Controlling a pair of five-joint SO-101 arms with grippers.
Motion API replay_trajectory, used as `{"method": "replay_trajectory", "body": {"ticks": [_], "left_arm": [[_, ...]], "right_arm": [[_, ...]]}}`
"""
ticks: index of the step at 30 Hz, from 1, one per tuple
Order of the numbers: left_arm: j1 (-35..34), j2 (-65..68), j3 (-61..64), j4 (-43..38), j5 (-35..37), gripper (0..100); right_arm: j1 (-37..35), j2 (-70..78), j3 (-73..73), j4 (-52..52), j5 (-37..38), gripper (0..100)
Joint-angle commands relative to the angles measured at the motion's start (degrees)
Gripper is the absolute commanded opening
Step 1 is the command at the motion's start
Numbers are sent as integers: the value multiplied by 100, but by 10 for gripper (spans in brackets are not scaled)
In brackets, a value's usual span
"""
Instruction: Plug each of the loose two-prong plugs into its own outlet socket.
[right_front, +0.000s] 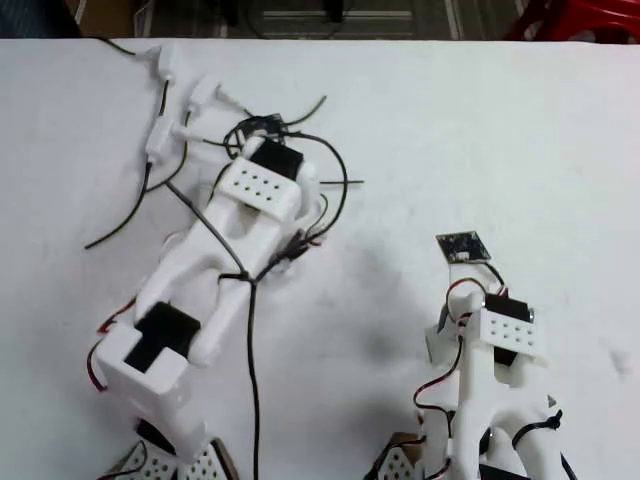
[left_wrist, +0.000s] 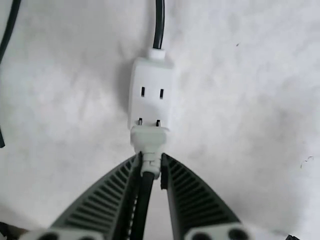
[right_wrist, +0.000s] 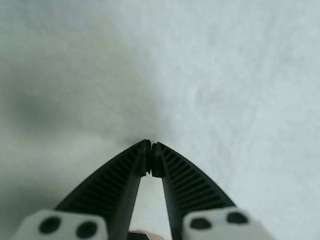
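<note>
A white socket block (left_wrist: 150, 97) lies on the white table with two slot pairs facing up and a black cable leaving its far end. A white two-prong plug (left_wrist: 148, 138) butts against the block's near end, with only short stubs of its prongs showing. My left gripper (left_wrist: 150, 167) is shut on the plug's neck, where its black cord comes out. In the high view, three white socket pieces (right_front: 160, 138) (right_front: 204, 93) (right_front: 160, 62) lie at the back left, just beyond the left arm (right_front: 255, 190). My right gripper (right_wrist: 150, 160) is shut on nothing above bare table.
Thin black cords (right_front: 120, 220) trail from the sockets across the left side of the table (right_front: 480, 130). The right arm (right_front: 500, 335) stands near the front right. The table's far edge runs along the back.
</note>
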Motion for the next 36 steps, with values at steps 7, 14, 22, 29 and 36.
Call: {"method": "replay_trajectory", "body": {"ticks": [7,14,22,29,36], "left_arm": [[-92,-13,-185,-53,-44,24],[-101,-13,220,-440,-44,24],[-233,-13,598,-536,-35,24],[-655,673,668,-782,-44,24],[-655,1393,-176,-369,-53,24]], "right_arm": [[31,-110,-18,-66,26,19],[31,-110,-18,-66,35,19],[31,-110,-18,-66,35,19],[31,-110,-18,-66,35,19],[31,-110,-18,-66,35,19]]}}
